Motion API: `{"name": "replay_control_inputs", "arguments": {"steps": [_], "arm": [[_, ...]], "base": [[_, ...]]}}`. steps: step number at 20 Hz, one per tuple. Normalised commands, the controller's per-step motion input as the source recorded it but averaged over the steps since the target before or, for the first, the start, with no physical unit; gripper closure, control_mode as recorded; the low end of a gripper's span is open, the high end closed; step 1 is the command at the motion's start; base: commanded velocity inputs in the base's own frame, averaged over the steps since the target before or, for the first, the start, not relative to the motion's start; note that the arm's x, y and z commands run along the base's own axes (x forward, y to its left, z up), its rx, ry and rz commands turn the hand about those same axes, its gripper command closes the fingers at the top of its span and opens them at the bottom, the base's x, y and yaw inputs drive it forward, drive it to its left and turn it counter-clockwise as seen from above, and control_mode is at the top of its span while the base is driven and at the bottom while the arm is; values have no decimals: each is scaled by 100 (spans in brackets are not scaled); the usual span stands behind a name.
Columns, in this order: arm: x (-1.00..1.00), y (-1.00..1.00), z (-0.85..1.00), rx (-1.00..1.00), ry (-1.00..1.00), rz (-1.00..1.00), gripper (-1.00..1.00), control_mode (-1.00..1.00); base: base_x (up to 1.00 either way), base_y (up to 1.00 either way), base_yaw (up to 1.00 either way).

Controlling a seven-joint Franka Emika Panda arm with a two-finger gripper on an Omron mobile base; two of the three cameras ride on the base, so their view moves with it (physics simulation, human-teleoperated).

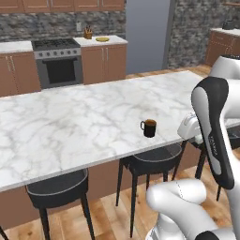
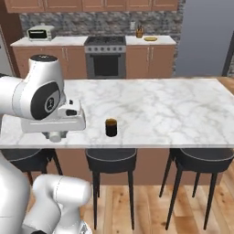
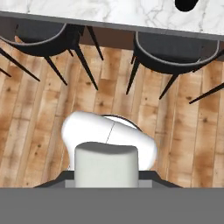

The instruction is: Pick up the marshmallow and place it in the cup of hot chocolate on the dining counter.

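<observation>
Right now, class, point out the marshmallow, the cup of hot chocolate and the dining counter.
marshmallow (image 3: 106, 165), hand view, its front face.
cup of hot chocolate (image 1: 149, 128), left base view, its black side.
dining counter (image 2: 173, 107), right base view, bare marble top.

The bench (image 1: 70, 122) has a polished white marble top with grey veins over brown wood sides. The cup of hot chocolate (image 1: 149, 128) looks black and glossy, like glazed ceramic. The marshmallow (image 3: 106, 164) is matt white and smooth. Stools (image 2: 111, 160) have dark matt seats; the floor (image 3: 109, 87) is varnished wood planks
</observation>
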Motion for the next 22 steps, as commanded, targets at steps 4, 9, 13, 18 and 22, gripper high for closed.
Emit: {"name": "replay_control_inputs", "arguments": {"steps": [4, 9, 13, 18, 22], "arm": [[0, 0, 0, 0, 0, 0, 100, 100], [0, 0, 0, 0, 0, 0, 100, 100], [0, 0, 0, 0, 0, 0, 100, 100], [0, 0, 0, 0, 1, 0, 100, -100], [48, 1, -31, 0, 3, 0, 100, -100]], "base": [[77, -42, 4], [36, -9, 0], [2, 0, 0], [3, 0, 0], [0, 0, 0]]}}
